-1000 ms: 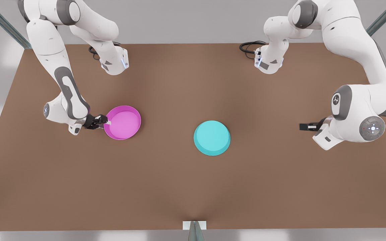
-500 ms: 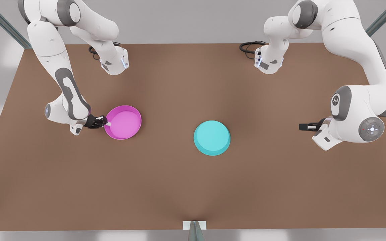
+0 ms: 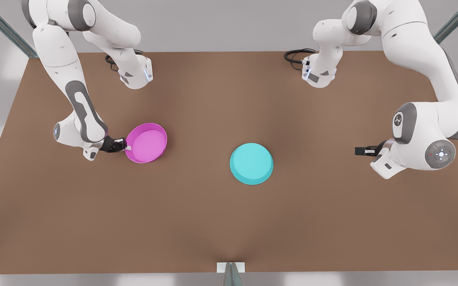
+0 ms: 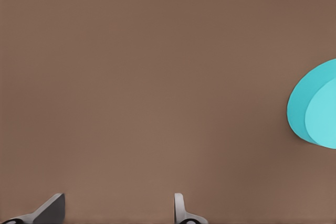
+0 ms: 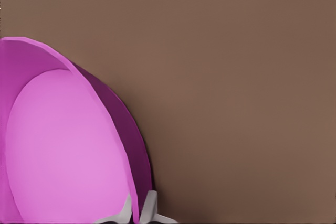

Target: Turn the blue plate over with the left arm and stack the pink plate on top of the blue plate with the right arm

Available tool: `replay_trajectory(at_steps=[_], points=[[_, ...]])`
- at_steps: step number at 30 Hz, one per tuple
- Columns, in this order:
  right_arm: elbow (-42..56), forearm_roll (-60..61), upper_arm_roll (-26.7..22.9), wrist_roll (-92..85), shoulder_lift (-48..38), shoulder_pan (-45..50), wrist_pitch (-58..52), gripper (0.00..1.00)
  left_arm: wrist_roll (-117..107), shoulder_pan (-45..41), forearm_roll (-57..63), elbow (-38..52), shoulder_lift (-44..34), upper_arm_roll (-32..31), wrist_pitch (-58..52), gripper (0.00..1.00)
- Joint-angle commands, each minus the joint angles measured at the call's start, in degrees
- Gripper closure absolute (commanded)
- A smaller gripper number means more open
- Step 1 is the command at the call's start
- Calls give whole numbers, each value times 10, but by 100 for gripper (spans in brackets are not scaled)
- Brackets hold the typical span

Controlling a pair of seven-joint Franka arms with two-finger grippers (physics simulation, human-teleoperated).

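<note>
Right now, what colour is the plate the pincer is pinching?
Pink: the pink plate, magenta rim, lighter inside; right wrist view shows it best.

- Even, soft overhead light on the brown table point(image 3: 229, 222), no glare
- Faint shadow beside the pink plate point(image 3: 146, 142), on the side away from the fingers point(image 5: 149, 208) pinching its rim

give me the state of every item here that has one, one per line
pink plate: right way up, its rim clamped by a pincer, apart from the other plate
blue plate: upside down, flat base up, resting on the table, untouched
right pincer: shut on the pink plate's rim
left pincer: open, holding nothing, off to the side of the blue plate
</note>
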Motion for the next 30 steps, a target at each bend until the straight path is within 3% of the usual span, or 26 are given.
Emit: replay_trajectory(at_steps=[1,16,25,30], points=[[1,-2,-1,2,-1,0,1,79,0,1,0,1,0,0,0,0],[5,41,8,90,-34,63,-17,79,4,5,0,1,1,0,3,0],[38,162,6,206,-40,241,7,79,6,5,-5,1,1,18,15,0],[52,169,6,257,-35,282,33,79,7,6,-5,1,7,25,31,0]])
